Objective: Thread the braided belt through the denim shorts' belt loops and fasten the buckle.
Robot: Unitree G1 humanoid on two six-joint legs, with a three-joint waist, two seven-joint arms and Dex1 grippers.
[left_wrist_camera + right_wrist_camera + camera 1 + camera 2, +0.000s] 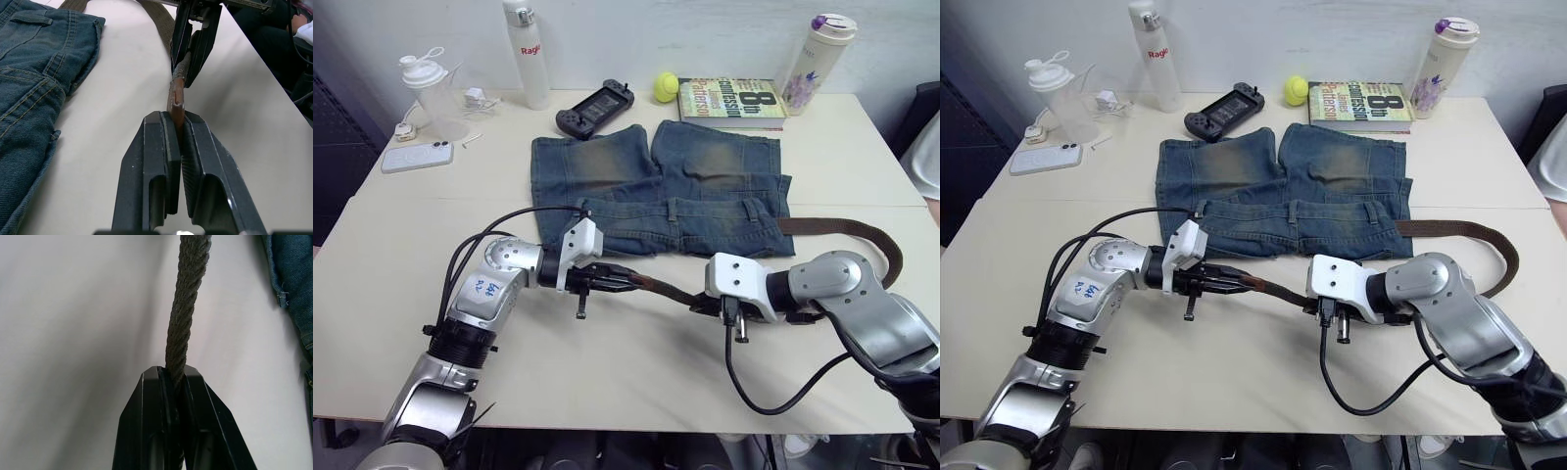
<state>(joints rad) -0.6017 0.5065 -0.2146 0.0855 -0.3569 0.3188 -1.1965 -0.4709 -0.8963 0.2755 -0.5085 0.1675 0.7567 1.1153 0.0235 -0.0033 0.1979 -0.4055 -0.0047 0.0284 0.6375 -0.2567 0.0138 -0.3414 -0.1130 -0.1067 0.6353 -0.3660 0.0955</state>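
The denim shorts (656, 186) lie flat on the table with the waistband towards me, and belt loops (674, 209) stand along it. The braided belt (862, 231) leaves the waistband's right end, curves round behind my right arm and comes back along the table's near side. My right gripper (700, 302) is shut on the belt's woven part (183, 308). My left gripper (634, 282) is shut on the belt's smooth brown tip (176, 105), just in front of the waistband's left half. The two grippers face each other, a short span of belt between them. The buckle is hidden.
Along the table's far side stand a white bottle (526, 54), a black game controller (595, 106), a tennis ball (666, 87), a book (732, 101) and a flowered bottle (816, 61). A phone (417, 156) and a shaker cup (435, 96) sit far left.
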